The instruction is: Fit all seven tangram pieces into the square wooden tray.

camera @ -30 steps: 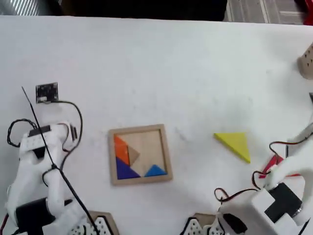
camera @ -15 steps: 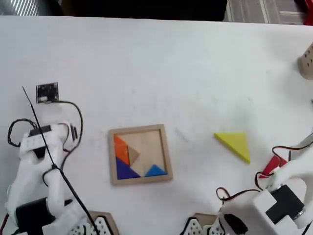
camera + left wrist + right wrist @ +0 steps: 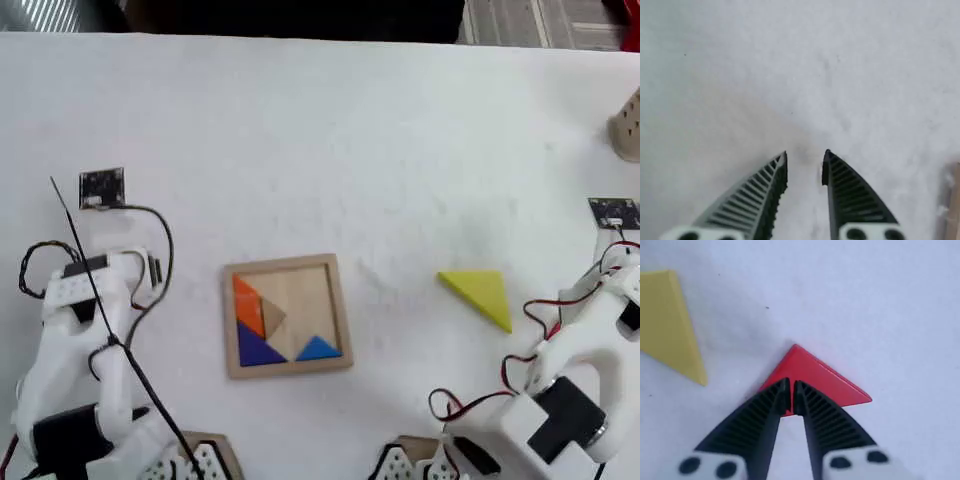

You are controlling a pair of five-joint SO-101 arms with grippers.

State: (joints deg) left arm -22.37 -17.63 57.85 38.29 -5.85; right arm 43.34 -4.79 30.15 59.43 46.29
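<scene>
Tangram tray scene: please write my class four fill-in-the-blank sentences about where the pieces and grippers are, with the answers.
1. The wooden tray holds ___ pieces.
2. The yellow triangle lies on the table, ___ the tray.
3. The triangle at the tips of the right gripper is coloured ___.
4. The jaws of the left gripper are ___.
Answers: four; outside; red; open.

White table [image 3: 400, 130]; a square wooden tray [image 3: 280, 263] lies flat on it near the front middle; a yellow triangle [image 3: 482, 293] lies to the tray's right, well apart from it; a red triangle [image 3: 815, 371] lies flat near the yellow one; a perforated wooden block [image 3: 628, 125] stands at the right edge
</scene>
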